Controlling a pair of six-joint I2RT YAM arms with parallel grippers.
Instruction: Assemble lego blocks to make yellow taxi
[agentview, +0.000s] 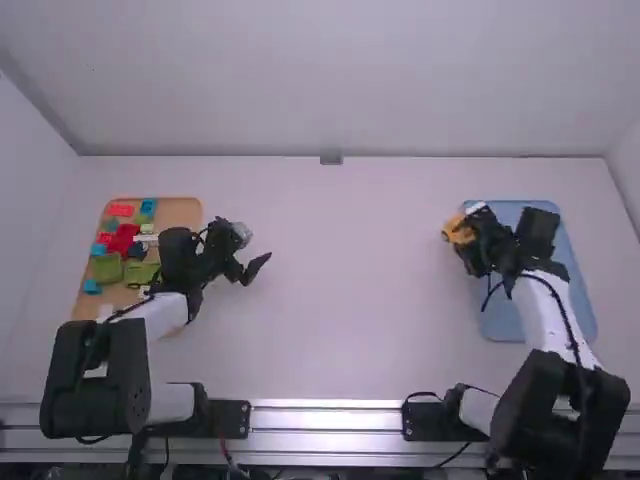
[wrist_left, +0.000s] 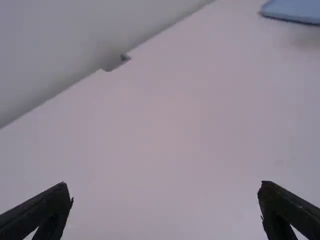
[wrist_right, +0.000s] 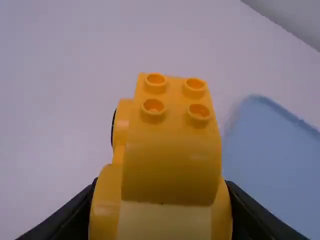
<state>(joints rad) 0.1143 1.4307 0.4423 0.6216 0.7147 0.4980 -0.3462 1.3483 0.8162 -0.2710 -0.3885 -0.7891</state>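
In the high view, the yellow taxi (wrist_right: 170, 165) lies directly between the fingers of my right end effector (wrist_right: 161, 184), near the far left corner of the blue tray (agentview: 505, 315). The right end effector is closed about the width of the taxi, one finger against each side; the gap equals the body it grips. The long axis of the taxi appears to run outward from my right wrist, with four roof studs (wrist_right: 154, 109) facing towards it and a dark wheel (wrist_right: 113, 129) at one flank. The right arm (agentview: 545, 310) is by far the nearer to it. My left end effector (wrist_left: 165, 186) is spread wide, holds nothing, and stands over the white table (agentview: 340, 300), well apart from the taxi and just right of the tan tray (agentview: 185, 210).

The tan tray holds loose blocks: red blocks (agentview: 122, 240), green blocks (agentview: 140, 272) and a light blue block (agentview: 92, 286). The left arm (agentview: 165, 315) lies across its near right part.

The body seems largely assembled, so the probable next step is delivery into the blue tray. From its present position the taxi would travel rightward, across the tray's left edge, before lowering. That edge is the likely obstacle: a short or low move could catch the taxi on it. The taxi's height above the table cannot be judged. The smooth, curved body may turn if released while tilted.
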